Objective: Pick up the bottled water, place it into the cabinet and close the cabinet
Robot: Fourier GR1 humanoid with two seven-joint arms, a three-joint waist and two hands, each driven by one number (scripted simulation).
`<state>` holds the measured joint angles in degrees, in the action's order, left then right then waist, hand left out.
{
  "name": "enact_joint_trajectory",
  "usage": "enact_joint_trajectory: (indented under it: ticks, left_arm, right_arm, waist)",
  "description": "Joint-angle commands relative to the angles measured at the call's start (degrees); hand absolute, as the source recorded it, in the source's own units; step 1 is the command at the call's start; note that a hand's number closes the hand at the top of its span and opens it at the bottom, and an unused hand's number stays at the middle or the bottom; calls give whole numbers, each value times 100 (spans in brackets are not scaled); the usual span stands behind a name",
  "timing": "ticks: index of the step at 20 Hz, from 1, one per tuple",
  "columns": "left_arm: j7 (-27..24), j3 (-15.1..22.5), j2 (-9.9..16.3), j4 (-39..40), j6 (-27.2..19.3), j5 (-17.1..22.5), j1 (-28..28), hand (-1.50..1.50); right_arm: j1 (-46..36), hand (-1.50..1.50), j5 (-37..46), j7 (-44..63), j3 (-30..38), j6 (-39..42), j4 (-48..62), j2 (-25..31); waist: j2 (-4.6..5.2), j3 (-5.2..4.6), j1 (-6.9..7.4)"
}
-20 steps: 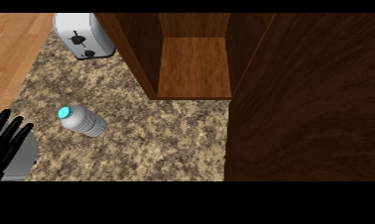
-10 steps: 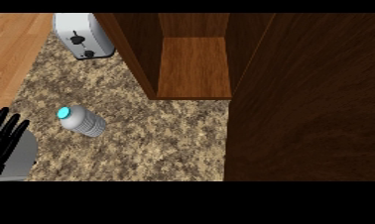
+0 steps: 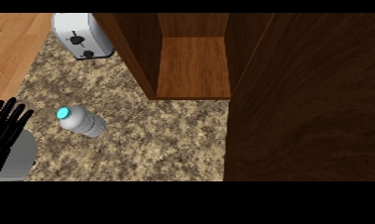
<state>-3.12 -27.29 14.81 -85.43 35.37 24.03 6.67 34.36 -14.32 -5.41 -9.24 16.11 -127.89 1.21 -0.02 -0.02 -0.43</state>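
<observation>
From the head view you see the bottled water [image 3: 82,121] standing on the speckled counter [image 3: 161,139], well short of the open cabinet [image 3: 192,64] (its dark door [image 3: 304,99] swung out at right). Your left hand [image 3: 12,124] rests at the left edge, fingers straight and spread, holding nothing, just beside the bottle. A toaster [image 3: 82,34] sits at upper left.

The bottled water [image 3: 84,122] is clear grey with a turquoise cap, on a speckled brown-and-tan counter [image 3: 161,139]. The cabinet [image 3: 194,64] is dark reddish-brown wood; the toaster [image 3: 81,34] is silvery white. The left hand [image 3: 11,121] is black.
</observation>
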Motion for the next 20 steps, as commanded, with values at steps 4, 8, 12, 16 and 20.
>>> enact_joint_trajectory:
  ticks: [4,8,12,16,20]
  left_arm:
    - [-737,47,305,1604,133,-709,-804,-150]
    - [-1283,36,434,2758,122,-1100,-1201,-150]
    - [-1656,157,313,3229,-5,-1354,-1243,-150]
    - [-1902,-20,618,4212,339,-1231,-1510,-150]
    - [-2191,62,564,4898,221,-1460,-1873,-150]
  right_arm:
    - [450,-150,-56,262,-238,-39,-739,36]
    - [274,-150,-132,-356,3,240,67,73]
    - [416,-150,177,-193,-259,39,-204,2]
    - [609,-150,152,-435,-408,248,-136,19]
    - [406,-150,10,-484,-173,288,123,69]
  waist:
    - [1,-5,-51]
    - [18,-7,-86]
    - [10,-6,-49]
    - [19,-12,-87]
    - [36,-14,-106]
